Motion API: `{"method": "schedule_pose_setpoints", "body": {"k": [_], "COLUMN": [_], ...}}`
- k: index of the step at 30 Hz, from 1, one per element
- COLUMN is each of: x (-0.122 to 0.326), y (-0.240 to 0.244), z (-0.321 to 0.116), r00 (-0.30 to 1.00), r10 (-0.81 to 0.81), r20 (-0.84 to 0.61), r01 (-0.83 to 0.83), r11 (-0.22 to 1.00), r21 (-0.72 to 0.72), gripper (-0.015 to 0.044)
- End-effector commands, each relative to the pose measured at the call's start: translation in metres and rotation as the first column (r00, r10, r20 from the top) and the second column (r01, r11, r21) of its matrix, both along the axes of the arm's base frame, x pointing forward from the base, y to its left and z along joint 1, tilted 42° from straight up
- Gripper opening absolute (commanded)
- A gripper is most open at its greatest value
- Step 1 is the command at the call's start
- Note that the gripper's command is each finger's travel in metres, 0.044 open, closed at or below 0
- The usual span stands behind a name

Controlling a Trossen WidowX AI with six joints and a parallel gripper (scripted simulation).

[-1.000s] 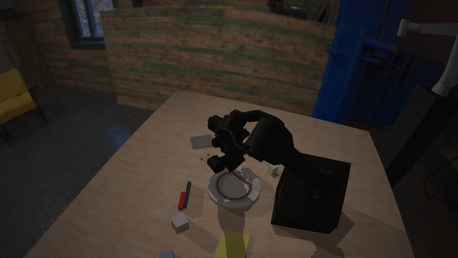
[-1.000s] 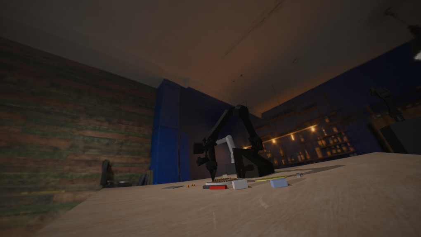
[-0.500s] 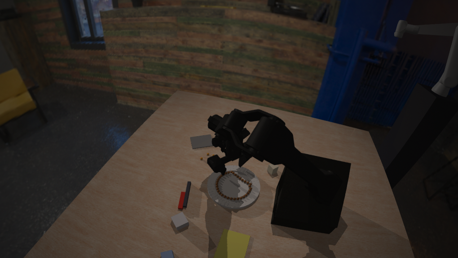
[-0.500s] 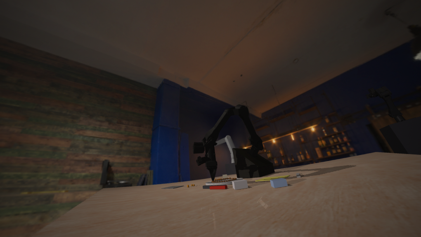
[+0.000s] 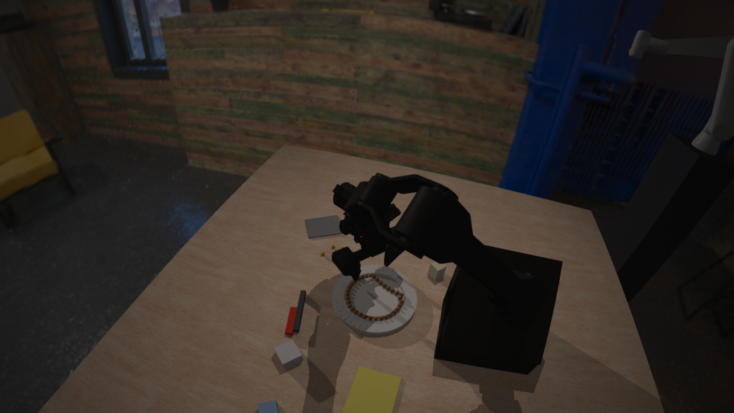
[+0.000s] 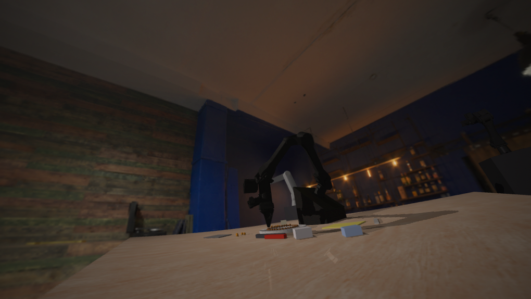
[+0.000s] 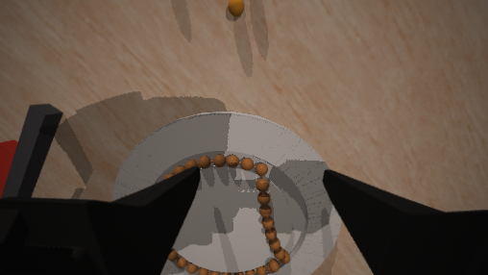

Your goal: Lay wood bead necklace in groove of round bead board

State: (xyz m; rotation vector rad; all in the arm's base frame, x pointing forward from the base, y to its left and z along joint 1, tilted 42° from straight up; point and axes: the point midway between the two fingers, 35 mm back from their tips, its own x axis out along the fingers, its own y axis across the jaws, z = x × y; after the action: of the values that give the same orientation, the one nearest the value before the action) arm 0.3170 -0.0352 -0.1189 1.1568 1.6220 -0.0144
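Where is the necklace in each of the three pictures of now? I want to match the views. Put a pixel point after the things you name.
Top: the necklace [image 5: 377,318] [image 6: 283,226] [image 7: 232,161] lies on the board [image 5: 408,313] [image 6: 261,233] [image 7: 259,127], below and right of the picture's middle.
Exterior: low, slightly right of the middle, just below the gripper [image 5: 370,270] [image 6: 268,225] [image 7: 261,174].
Wrist: lower middle, between the open fingers in the picture, partly hidden.
Shared landmark: the red block [image 5: 291,321] [image 6: 275,236] [image 7: 6,161].

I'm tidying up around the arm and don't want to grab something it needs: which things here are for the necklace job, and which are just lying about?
For the job:
- brown wood bead necklace
- round light-grey bead board
- black parallel-jaw gripper

Apparently just lying about:
- yellow flat rectangle
- red block
- flat grey rectangle
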Motion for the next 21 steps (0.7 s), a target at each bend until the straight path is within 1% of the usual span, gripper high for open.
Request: {"method": "schedule_pose_setpoints", "body": {"k": [1,8,15,20,21], "x": [0.000,0.000,-0.012,-0.012,-0.011], "y": [0.000,0.000,-0.015,-0.013,-0.010], "z": [0.000,0.000,0.027,0.025,0.021], "r00": [1.000,1.000,0.995,0.995,0.995], "r10": [0.005,0.005,0.074,0.077,0.077], "r20": [0.001,0.001,0.060,0.062,0.062], "r01": [-0.005,-0.005,-0.074,-0.076,-0.076], "r11": [1.000,1.000,0.997,0.997,0.997], "r21": [-0.003,-0.003,-0.013,-0.013,-0.013], "gripper": [0.0440,0.0440,0.0256,0.0125,0.0120]}}
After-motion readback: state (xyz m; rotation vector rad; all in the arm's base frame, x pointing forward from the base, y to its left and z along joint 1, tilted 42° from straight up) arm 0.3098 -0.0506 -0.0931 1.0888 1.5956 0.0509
